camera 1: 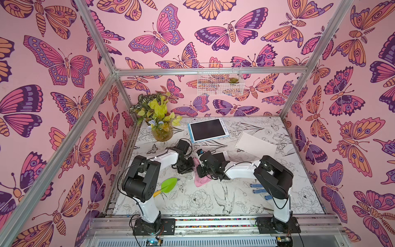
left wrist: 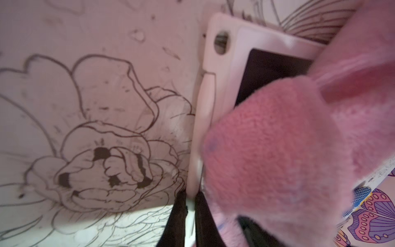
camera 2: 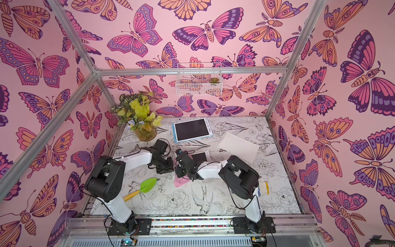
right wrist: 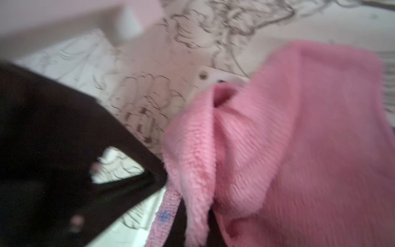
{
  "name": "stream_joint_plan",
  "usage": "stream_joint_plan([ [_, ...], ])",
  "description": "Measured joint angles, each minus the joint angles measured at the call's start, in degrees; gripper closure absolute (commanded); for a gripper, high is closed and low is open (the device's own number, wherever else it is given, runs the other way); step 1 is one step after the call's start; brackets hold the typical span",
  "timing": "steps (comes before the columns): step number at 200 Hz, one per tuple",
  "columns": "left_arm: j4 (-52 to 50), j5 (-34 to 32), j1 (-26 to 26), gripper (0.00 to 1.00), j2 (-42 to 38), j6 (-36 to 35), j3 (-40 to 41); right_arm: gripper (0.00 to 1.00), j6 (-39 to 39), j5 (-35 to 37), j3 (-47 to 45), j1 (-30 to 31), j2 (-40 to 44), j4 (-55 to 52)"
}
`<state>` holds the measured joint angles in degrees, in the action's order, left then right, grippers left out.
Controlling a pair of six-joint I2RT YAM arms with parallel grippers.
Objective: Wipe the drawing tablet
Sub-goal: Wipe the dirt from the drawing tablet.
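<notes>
**Robot arms at a floral-print table.** The table [camera 1: 203,201] is covered in black-and-white botanical line art and stands inside a booth papered with pink butterfly print.

At centre left in both top views, a leafy plant [camera 1: 159,111] stands in a clear glass vase. Below it lies a glossy green, leaf-shaped trowel [camera 1: 168,185] with a yellow handle.

At frame centre the left gripper [camera 1: 189,169] meets the right gripper [camera 1: 201,171] over a fluffy pink cloth [camera 1: 201,181]. In the left wrist view, the left gripper's black fingers [left wrist: 177,220] pinch narrowly on the thin white rim of the drawing tablet [left wrist: 230,64]. The tablet is a flat, round-cornered slab with a matte dark screen and a round hole at one corner. Its short side runs from the fingers at bottom centre up to that corner at top centre. In a top view the tablet [camera 1: 222,155] pokes out just right of the grippers, pointing right and slightly up the frame.

The right gripper's jaws are closed on a bunched fold of the ribbed, plush cloth, which drapes over part of the screen.

Higher up at centre, a larger blue-edged tablet [camera 1: 208,130] lies flat. To the right is a plain white rectangular panel [camera 1: 255,143], and at lower right a white glove [camera 1: 258,188] with blue dots.
</notes>
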<state>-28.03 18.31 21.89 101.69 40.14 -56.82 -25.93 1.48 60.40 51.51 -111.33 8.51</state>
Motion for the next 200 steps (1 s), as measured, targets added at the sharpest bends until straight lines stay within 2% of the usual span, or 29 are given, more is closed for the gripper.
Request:
stream_joint_plan([
  [23, -0.07, -0.28, 0.17, 0.89, 0.02, 0.00, -0.09, 1.00, 0.26, 0.90, -4.50, -3.85, 3.80, 0.28],
  [36, -0.15, -0.33, 0.22, 0.89, 0.04, 0.00, -0.17, 1.00, 0.55, 1.46, -4.00, -2.01, 3.48, 0.11],
  [69, -0.81, -0.31, 0.22, 0.89, 0.42, -0.37, -0.79, 1.00, 0.48, 2.40, 0.59, 7.80, 0.48, -0.17],
  [116, -1.84, -0.57, 0.33, 0.89, 0.90, -0.70, -1.62, 1.00, 0.00, 1.95, -6.08, 1.38, 4.50, 1.42],
  [164, -2.14, -0.74, 0.42, 0.89, 1.01, -1.09, -1.84, 1.00, -0.11, 1.42, 0.46, 8.24, 1.40, -0.39],
  [184, -2.14, -0.76, 0.44, 0.89, 1.03, -1.16, -1.84, 1.00, -1.16, 1.75, -2.60, 4.68, 3.02, -0.96],
  [200, -2.14, -0.76, 0.44, 0.89, 1.03, -1.29, -1.84, 1.00, -1.97, 2.38, -7.28, -3.21, 6.40, -1.97],
])
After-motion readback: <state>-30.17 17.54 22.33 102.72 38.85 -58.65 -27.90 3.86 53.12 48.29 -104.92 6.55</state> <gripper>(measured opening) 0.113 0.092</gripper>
